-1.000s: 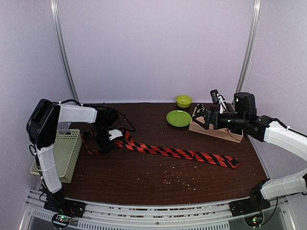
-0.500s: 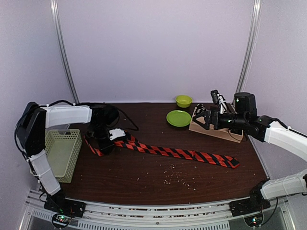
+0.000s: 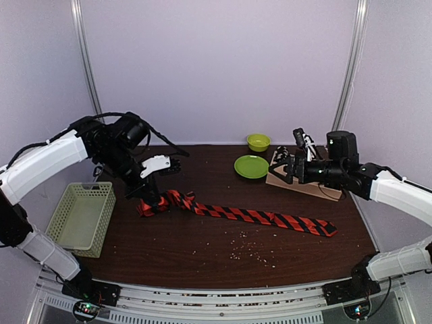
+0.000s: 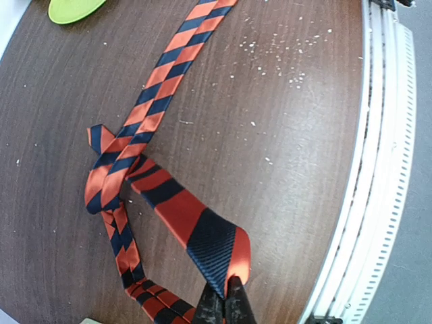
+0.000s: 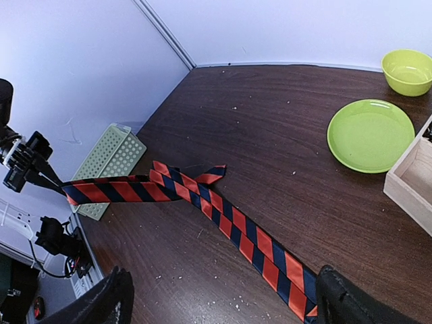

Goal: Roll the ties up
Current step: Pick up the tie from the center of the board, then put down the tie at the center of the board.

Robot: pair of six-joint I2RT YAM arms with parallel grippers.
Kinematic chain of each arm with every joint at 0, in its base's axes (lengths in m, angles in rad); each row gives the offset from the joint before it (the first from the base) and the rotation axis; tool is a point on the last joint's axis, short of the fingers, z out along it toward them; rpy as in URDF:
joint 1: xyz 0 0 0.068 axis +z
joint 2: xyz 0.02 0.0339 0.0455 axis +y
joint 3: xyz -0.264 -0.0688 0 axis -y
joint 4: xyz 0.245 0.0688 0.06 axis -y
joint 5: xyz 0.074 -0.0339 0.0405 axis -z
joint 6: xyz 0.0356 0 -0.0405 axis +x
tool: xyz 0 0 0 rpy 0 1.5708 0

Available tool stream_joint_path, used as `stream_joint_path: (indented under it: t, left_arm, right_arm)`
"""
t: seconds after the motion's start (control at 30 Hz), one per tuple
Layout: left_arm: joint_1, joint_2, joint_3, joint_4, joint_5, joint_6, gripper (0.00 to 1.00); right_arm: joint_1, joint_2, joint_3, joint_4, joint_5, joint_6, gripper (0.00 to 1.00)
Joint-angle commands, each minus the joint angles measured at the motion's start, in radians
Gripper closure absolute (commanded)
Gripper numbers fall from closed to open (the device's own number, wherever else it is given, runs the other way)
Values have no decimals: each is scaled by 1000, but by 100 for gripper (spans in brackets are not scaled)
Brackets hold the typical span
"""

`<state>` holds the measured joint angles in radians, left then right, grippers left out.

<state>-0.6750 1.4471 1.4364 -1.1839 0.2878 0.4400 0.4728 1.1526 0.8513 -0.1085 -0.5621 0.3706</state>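
One orange-red tie [image 3: 256, 217] with black diagonal stripes lies stretched across the dark table, its wide end at the right. My left gripper [image 3: 150, 197] is shut on the tie's narrow part [image 4: 223, 253] and holds it well above the table. Behind that part the tie [image 4: 162, 74] folds and crosses over itself in a loose bunch. My right gripper [image 3: 287, 165] hovers open above the table's right side, well clear of the tie [image 5: 250, 236], with nothing between its fingers [image 5: 111, 300].
A pale green mesh basket [image 3: 81, 216] stands at the left edge. At the back right are a green plate [image 3: 252, 166], a green bowl [image 3: 258, 142] and a wooden box [image 3: 304, 182]. Crumbs [image 3: 246, 251] dot the table in front of the tie.
My left gripper has shut on the tie's narrow part, then risen and swung right, dragging that part away from the basket into a bunch. The right arm has barely moved.
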Motion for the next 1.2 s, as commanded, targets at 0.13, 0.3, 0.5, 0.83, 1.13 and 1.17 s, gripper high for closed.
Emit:
stream_joint_path:
  t: [0.13, 0.3, 0.5, 0.83, 1.13, 1.17]
  left_arm:
    - [6, -248, -17, -5, 200, 20, 100]
    - [6, -310, 5, 23, 318, 33, 100]
    - [11, -374, 106, 31, 363, 99, 100]
    - [12, -296, 138, 72, 496, 95, 100]
    - [12, -318, 107, 122, 501, 84, 100]
    - [12, -319, 104, 122, 498, 83, 100]
  right_arm:
    - [17, 17, 5, 28, -26, 3, 7]
    - [49, 64, 31, 57, -45, 11, 9]
    - [117, 109, 71, 100, -50, 19, 11]
    - [445, 271, 154, 445, 105, 63, 7]
    - [651, 563, 300, 696, 214, 66, 5]
    - [668, 582, 308, 712, 218, 67, 6]
